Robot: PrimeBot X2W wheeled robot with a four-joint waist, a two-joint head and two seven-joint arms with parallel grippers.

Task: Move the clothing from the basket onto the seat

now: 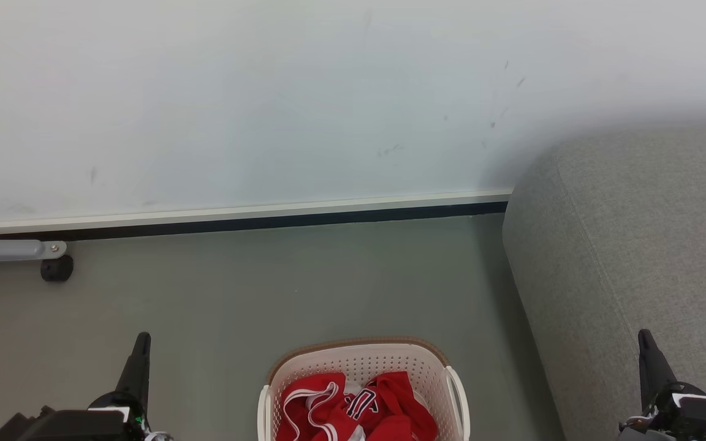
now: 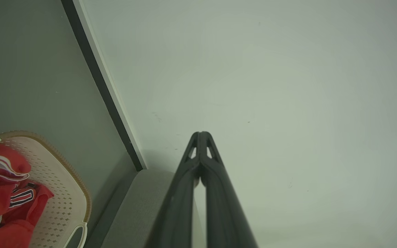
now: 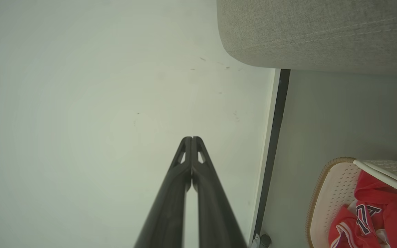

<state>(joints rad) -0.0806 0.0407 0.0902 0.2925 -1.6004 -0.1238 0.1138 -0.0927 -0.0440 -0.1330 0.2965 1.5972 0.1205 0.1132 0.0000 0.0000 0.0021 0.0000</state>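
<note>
You saw the red sports clothing (image 1: 359, 410), a jersey with white striped trim among it, bundled inside the small cream-white perforated plastic basket (image 1: 362, 360) on the grey-green floor (image 1: 236, 294). The large grey woven-fabric seat (image 1: 635, 245) stood just right of it. Your left gripper (image 1: 143, 343) and right gripper (image 1: 647, 343) flanked the basket, fingers pressed together, holding nothing.

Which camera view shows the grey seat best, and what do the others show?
The head view: the seat shows its top and rounded side together. The left wrist view catches a small corner; the right wrist view, one rounded edge.
</note>
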